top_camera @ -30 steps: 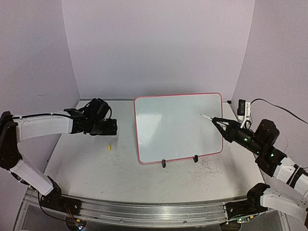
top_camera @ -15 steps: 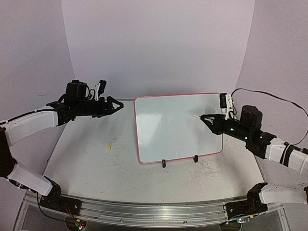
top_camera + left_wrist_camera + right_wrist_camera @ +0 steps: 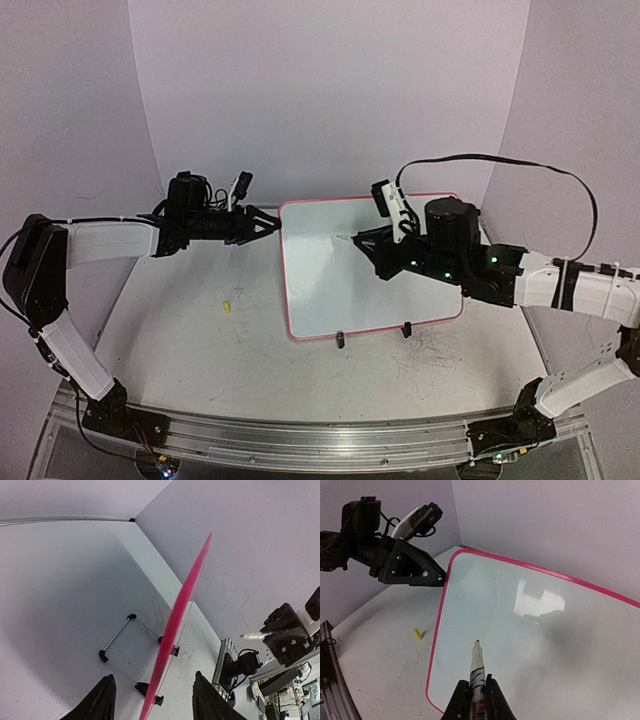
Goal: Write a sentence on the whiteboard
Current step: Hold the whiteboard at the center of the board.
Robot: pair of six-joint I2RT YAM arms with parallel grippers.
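The whiteboard (image 3: 320,300) stands leaning at centre frame, white with a pink border. Your left gripper (image 3: 268,225), arm stretched level, straddles the board's upper-left edge with jaws apart. Your right gripper (image 3: 476,681) pinches a marker (image 3: 477,662) over the board. Whether the tip touches cannot be told.

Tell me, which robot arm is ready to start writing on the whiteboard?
The right arm. Its right gripper is shut on the marker, tip pointing at the whiteboard. The left gripper holds no pen; its open jaws sit either side of the board's pink edge.
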